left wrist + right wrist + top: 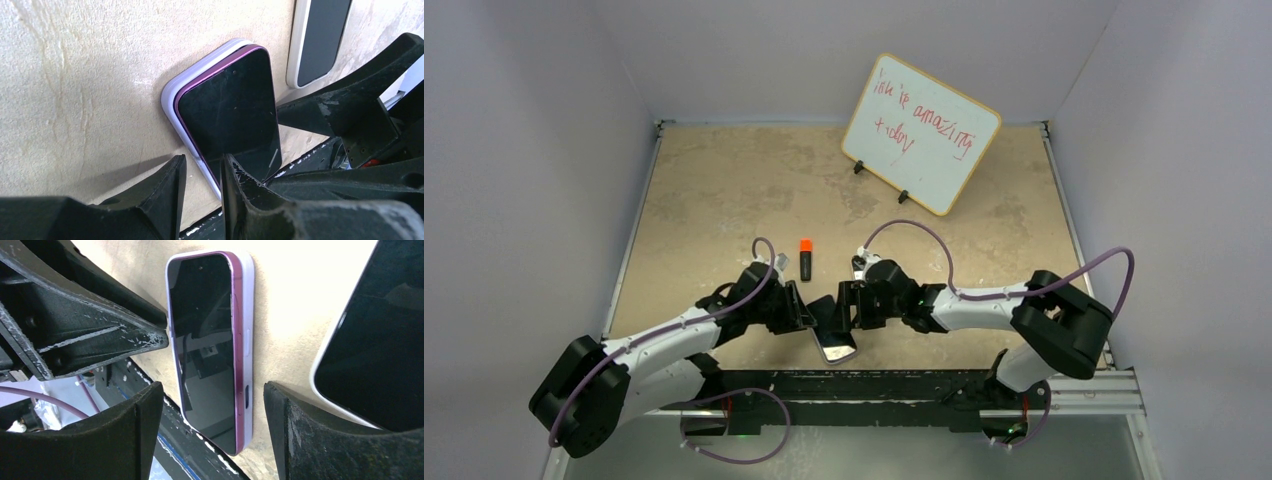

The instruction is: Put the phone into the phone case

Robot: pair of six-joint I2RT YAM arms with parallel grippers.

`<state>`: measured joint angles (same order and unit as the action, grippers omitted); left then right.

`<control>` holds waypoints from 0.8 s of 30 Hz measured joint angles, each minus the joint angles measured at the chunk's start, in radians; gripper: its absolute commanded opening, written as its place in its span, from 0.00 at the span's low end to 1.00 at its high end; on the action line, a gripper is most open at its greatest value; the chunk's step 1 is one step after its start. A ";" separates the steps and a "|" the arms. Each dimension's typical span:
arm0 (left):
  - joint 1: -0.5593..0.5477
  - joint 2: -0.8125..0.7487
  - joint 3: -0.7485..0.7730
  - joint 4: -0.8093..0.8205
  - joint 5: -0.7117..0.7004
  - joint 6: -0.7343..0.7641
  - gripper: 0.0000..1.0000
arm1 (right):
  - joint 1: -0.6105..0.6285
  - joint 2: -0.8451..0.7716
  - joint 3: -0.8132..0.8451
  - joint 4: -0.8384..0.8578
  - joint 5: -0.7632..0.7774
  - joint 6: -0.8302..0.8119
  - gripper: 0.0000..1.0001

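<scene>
The phone point(230, 110), with a black screen and a purple frame, lies in the lavender phone case point(169, 97) near the table's front edge point(836, 348). Its purple side point(239, 340) stands above the case point(246, 315) rim there. My left gripper point(204, 159) is only narrowly open and holds nothing. One of its fingers point(110, 335) rests against the phone's long edge. In the top view it point(812, 312) faces my right gripper point(852, 305). My right gripper point(212, 386) is wide open, its fingers on either side of the phone's near end without touching it.
A second phone with a white rim point(380, 340) lies beside the cased one point(320, 42). A black marker with an orange cap point(805, 260) lies behind the grippers. A whiteboard with red writing point(921, 133) stands at the back. The black front rail point(904, 385) runs close by.
</scene>
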<state>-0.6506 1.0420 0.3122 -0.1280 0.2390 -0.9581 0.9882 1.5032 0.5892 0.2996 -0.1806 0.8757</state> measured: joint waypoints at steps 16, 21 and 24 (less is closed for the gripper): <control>0.002 0.026 -0.031 0.046 0.020 -0.001 0.23 | -0.026 0.018 -0.072 0.225 -0.129 0.150 0.75; 0.002 0.013 -0.048 0.068 0.032 -0.004 0.27 | -0.042 -0.073 -0.116 0.359 -0.126 0.208 0.75; 0.001 -0.004 -0.064 0.095 0.047 -0.012 0.27 | -0.042 -0.092 -0.116 0.451 -0.128 0.225 0.74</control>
<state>-0.6495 1.0378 0.2481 -0.0334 0.2863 -0.9699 0.9459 1.4109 0.4736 0.7509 -0.3088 1.1004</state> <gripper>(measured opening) 0.265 0.750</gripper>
